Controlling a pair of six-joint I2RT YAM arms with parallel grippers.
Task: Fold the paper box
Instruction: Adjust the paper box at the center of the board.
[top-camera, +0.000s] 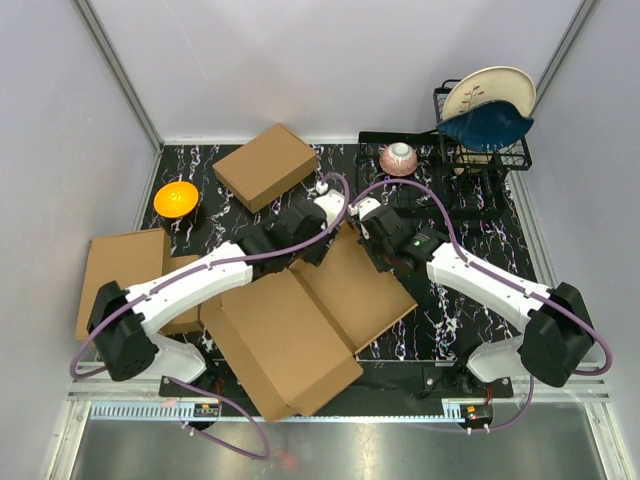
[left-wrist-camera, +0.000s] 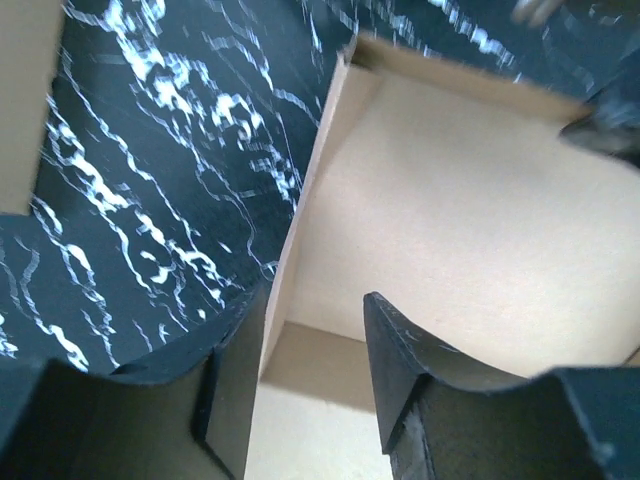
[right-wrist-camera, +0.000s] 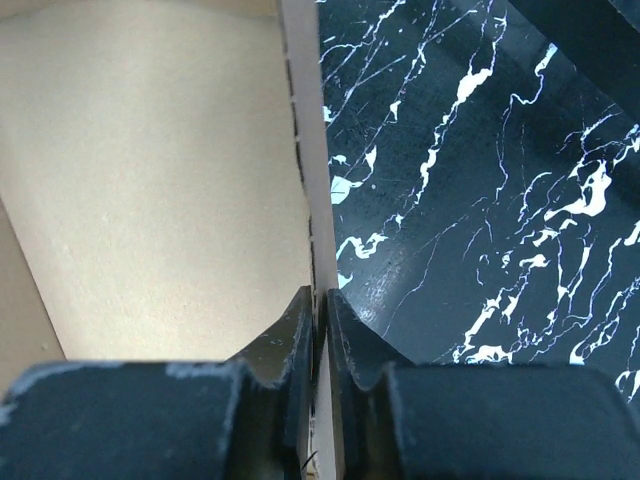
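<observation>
Closest in, the paper box (top-camera: 285, 345) lies on the black white-veined table (top-camera: 470, 230), between the left arm (top-camera: 190, 285) and the right arm (top-camera: 490, 285). It is the largest piece in view: brown corrugated cardboard, partly unfolded into broad flat panels, reaching from the near edge to the middle of the table. To its left, a plain tan cardboard slab (top-camera: 120, 265) lies flat, partly under the left arm.

Both claws meet at the far end of the paper box (left-wrist-camera: 450, 220). The left claw (left-wrist-camera: 312, 305) has its fingers (left-wrist-camera: 400, 370) spread apart, with a raised cardboard wall standing on edge between them; whether either finger touches it cannot be told. The right claw (right-wrist-camera: 320, 300) is pinched closed on a thin upright edge of the paper box (right-wrist-camera: 150, 180), dark fingers (right-wrist-camera: 290, 340) pressed to both faces.

Farther back, a small closed cardboard box (top-camera: 265, 165) sits left of centre, and an orange bowl (top-camera: 176, 198) is near the left edge. A small pink-and-white bowl (top-camera: 398, 158) stands past the claws. At the far right, a black wire dish rack (top-camera: 510, 155) holds a pale plate (top-camera: 490, 92) on edge and a dark blue dish (top-camera: 485, 128).
</observation>
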